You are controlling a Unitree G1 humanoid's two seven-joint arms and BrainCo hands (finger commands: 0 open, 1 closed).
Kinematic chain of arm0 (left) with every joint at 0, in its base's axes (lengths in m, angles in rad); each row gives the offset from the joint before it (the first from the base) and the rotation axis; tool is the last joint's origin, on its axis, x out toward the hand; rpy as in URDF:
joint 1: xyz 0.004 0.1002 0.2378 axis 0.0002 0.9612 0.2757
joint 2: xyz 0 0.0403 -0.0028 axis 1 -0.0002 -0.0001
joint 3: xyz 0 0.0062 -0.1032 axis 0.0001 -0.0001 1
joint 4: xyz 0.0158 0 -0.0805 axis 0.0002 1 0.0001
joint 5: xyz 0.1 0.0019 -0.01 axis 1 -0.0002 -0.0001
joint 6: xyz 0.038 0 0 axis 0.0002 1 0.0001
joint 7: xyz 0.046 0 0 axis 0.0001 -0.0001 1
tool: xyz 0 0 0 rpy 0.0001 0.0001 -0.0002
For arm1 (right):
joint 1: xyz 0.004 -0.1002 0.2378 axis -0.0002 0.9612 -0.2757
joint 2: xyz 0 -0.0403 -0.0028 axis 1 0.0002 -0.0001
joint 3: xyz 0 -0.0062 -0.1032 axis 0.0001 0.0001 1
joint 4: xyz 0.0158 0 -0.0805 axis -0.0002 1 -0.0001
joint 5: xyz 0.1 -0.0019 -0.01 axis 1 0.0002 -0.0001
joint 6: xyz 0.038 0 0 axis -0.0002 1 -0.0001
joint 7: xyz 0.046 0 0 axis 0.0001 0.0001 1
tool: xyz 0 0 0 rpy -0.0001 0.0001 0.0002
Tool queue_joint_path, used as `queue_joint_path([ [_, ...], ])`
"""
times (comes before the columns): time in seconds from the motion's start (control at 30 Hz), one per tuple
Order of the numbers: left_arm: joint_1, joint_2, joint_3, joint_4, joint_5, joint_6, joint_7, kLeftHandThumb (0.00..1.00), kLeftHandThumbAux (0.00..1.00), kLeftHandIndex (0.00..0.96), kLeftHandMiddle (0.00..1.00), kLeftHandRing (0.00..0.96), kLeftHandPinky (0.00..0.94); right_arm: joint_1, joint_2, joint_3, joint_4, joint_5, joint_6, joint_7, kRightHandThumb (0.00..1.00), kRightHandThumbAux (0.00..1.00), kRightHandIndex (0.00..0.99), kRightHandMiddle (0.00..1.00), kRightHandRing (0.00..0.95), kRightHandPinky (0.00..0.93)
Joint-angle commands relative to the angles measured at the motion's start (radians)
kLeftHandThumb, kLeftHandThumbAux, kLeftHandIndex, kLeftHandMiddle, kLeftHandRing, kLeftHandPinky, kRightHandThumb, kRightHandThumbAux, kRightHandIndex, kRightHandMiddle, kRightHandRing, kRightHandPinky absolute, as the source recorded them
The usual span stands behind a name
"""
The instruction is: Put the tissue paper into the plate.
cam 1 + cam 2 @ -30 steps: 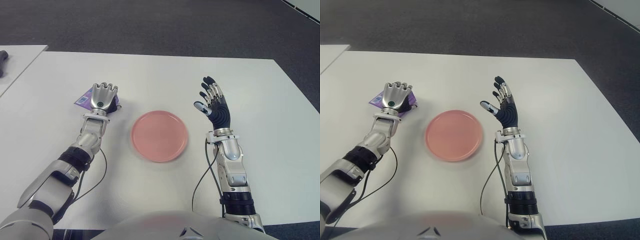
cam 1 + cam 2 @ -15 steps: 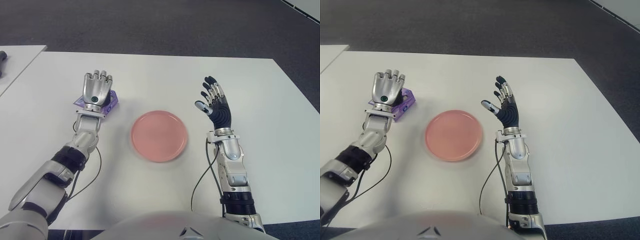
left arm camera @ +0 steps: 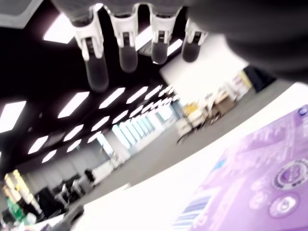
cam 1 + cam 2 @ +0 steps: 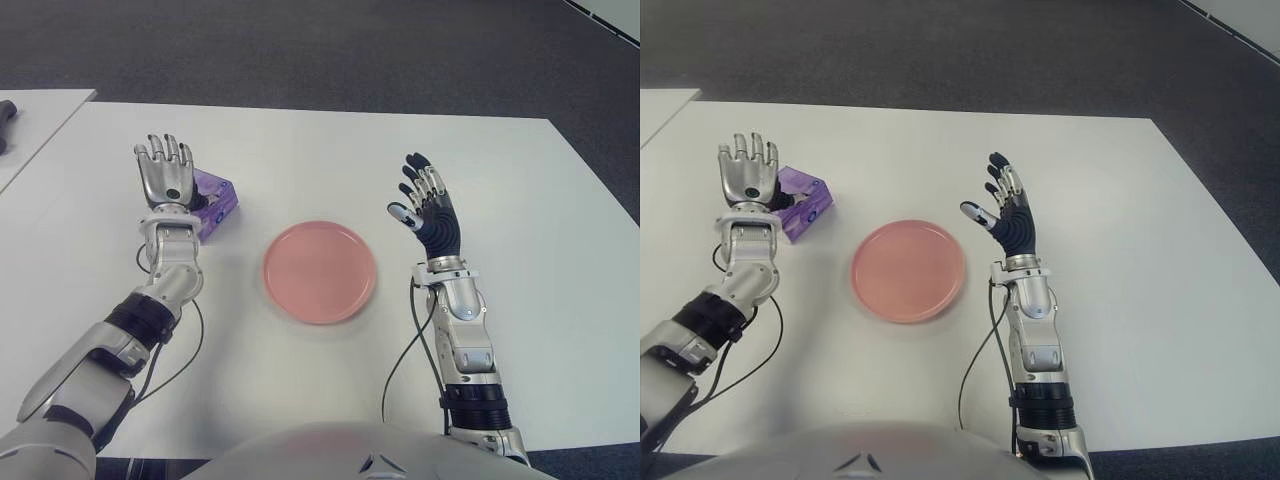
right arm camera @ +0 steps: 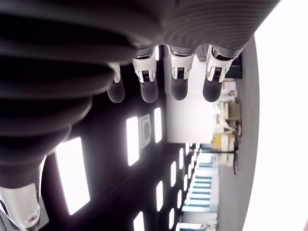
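**Tissue pack on the table, both hands open and empty**

My left robot hand (image 4: pixel 165 175) is raised with its palm turned away from me, fingers (image 3: pixel 126 42) straight and spread, holding nothing. It shows just at the nine o'clock side of the tissue pack (image 4: pixel 212 200), a small purple packet that stands tipped up on the white table (image 4: pixel 300 150). From the head views I cannot tell whether the heel of this hand touches the pack or only stands in front of it. In my left wrist view the purple wrapper, with its printed barcode and round marks, fills the lower corner beneath the extended fingers, so the pack is close under the hand but not gripped.

The pink plate (image 4: pixel 319 271) sits near the middle of the table, round and bare. The tissue pack is at about ten o'clock from the plate, near it but apart from its rim.

My right robot hand (image 4: pixel 426 202) is held upright at roughly two o'clock from the plate, a short way off its rim. Its fingers (image 5: pixel 179 72) are stretched out and fanned, the thumb pointing toward the plate, with nothing in it. The right wrist view shows the four fingertips extended in a row with only the room beyond them.

Beyond the far edge of the table lies dark carpet (image 4: pixel 330 50). A second white table (image 4: pixel 40 115) shows at the far left corner.
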Motion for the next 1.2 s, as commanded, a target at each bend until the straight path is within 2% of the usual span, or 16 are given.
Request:
queue_joint_path([
  [0.03, -0.011, 0.022, 0.013, -0.024, 0.034, -0.001, -0.07, 0.041, 0.163, 0.0, 0.0, 0.0, 0.0, 0.012, 0.006, 0.003, 0.003, -0.008, 0.024, -0.006, 0.198, 0.62, 0.0, 0.0, 0.0, 0.0],
  [0.13, -0.011, 0.031, 0.032, -0.011, 0.023, -0.004, -0.074, 0.021, 0.145, 0.0, 0.0, 0.0, 0.0, 0.012, 0.008, 0.005, 0.003, -0.01, 0.024, -0.007, 0.198, 0.62, 0.0, 0.0, 0.0, 0.0],
  [0.4, -0.025, -0.02, 0.078, 0.132, -0.058, 0.019, -0.011, 0.028, 0.088, 0.0, 0.0, 0.0, 0.0, 0.013, 0.009, 0.007, 0.001, -0.012, 0.025, -0.009, 0.198, 0.62, 0.0, 0.0, 0.0, 0.0],
  [0.7, -0.053, -0.06, 0.082, 0.223, -0.153, 0.021, -0.038, 0.035, 0.024, 0.0, 0.0, 0.0, 0.0, 0.018, 0.013, 0.011, -0.005, -0.016, 0.025, -0.011, 0.198, 0.62, 0.0, 0.0, 0.0, 0.0],
  [1.2, -0.037, -0.055, 0.071, 0.205, -0.255, -0.039, -0.02, 0.0, 0.01, 0.0, 0.0, 0.0, 0.0, 0.031, 0.016, 0.012, -0.027, -0.019, 0.033, -0.009, 0.198, 0.62, 0.0, 0.0, 0.0, 0.0],
])
